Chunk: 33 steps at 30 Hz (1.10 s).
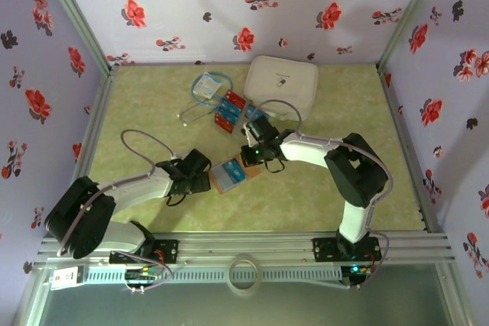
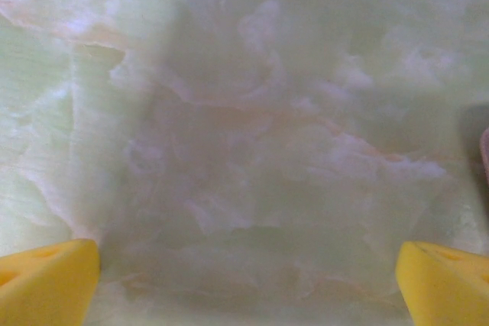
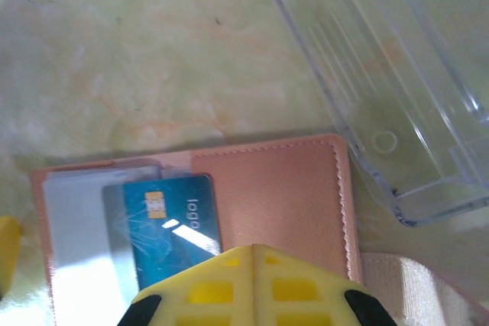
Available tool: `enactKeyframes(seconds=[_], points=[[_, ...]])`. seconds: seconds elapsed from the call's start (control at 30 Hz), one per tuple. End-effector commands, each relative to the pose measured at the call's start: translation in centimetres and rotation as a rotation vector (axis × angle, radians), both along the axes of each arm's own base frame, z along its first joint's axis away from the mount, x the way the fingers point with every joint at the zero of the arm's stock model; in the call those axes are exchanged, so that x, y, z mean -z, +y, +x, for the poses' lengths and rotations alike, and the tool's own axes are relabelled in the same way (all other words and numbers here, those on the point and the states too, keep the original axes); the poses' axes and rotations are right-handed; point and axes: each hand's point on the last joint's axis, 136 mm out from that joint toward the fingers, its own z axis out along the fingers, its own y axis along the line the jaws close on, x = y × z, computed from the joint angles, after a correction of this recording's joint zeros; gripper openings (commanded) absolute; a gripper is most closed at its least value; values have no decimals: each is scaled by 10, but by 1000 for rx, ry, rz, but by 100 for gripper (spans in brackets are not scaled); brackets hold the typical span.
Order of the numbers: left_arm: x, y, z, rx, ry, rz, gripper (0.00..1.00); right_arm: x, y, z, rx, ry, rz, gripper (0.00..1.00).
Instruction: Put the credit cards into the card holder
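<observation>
Edge of blue credit card (image 3: 172,223) is hidden beneath right pincer (image 3: 254,280), tips pressed together; grip on card not discernible. Card lies on open card holder (image 3: 283,204): tan, stitched, leather-like, glare over its pocket side. Clear rigid plastic case (image 3: 382,74) just beyond holder, cut off. Left pincer (image 2: 244,280) is beside holder, tips wide apart over blurred marbled desk (image 2: 229,112).

The blue card (image 3: 164,219) is partly hidden under the right fingers (image 3: 252,288); the card holder (image 3: 283,204) runs off the bottom edge. The bench (image 2: 244,143) is blurred, the 2 left fingers (image 2: 46,280) cropped.
</observation>
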Motion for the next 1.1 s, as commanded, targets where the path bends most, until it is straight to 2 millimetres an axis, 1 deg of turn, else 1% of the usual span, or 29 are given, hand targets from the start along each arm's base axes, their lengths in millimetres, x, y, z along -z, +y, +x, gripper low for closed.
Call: enactKeyframes(seconds=[0.0, 0.33, 0.73, 0.93, 1.07], points=[[4, -7, 3, 2, 4, -12, 100, 5, 2, -2, -26, 3, -37, 4], [3, -19, 15, 28, -3, -11, 100, 13, 16, -19, -74, 21, -57, 3], [11, -22, 16, 38, 8, -8, 100, 7, 36, -36, -104, 31, -16, 3], [12, -23, 16, 40, 12, -10, 100, 7, 46, -40, -108, 44, 13, 2], [13, -23, 17, 39, 11, -11, 100, 3, 54, -43, -117, 46, 36, 2]])
